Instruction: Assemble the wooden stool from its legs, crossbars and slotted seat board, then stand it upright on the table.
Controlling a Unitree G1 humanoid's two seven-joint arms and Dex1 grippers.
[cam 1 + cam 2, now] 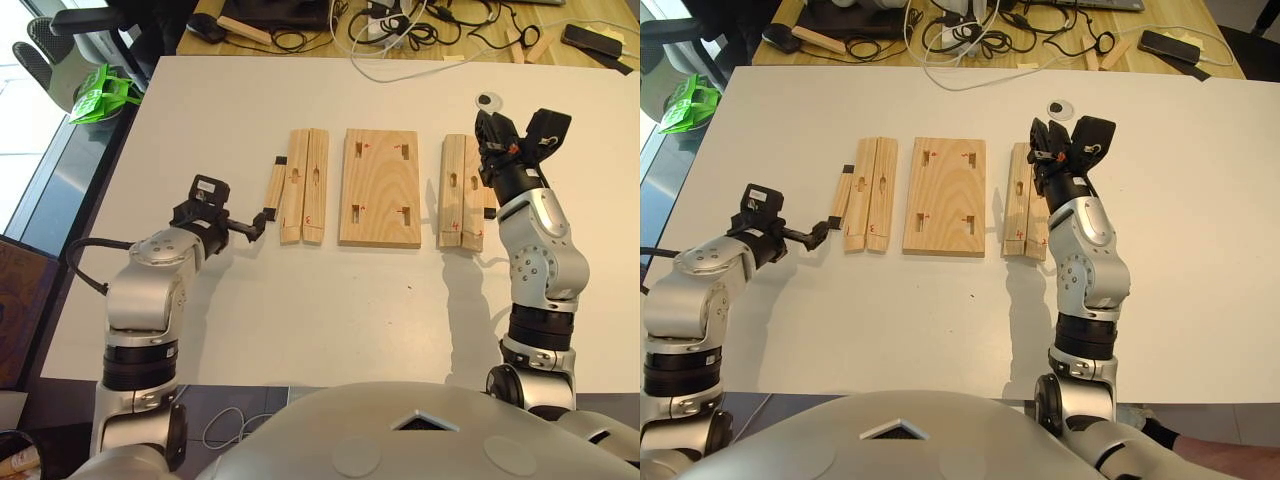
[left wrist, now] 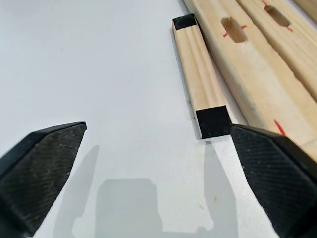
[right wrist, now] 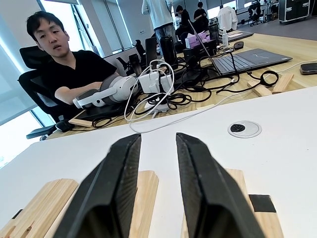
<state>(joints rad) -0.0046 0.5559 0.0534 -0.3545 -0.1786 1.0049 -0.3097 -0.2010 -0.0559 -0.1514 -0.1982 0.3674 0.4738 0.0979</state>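
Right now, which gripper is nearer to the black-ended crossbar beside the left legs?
Left. The left gripper is open at the near end of the crossbar; the right gripper is beyond the seat board, by the right legs.

r crossbar (image 3: 263,204) mostly behind r arm (image 1: 535,240) in eye views; l legs (image 2: 257,64) cropped in wrist view.

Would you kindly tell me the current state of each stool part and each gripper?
seat board: lying flat, slots up, unassembled.
left leg pair: lying flat, side by side, loose.
right leg pair: lying flat, side by side, loose.
left crossbar: lying flat beside the left leg pair, ungrasped.
left gripper: fingers wide open, empty, by the left crossbar's end.
right gripper: fingers slightly apart, empty, over the right leg pair.
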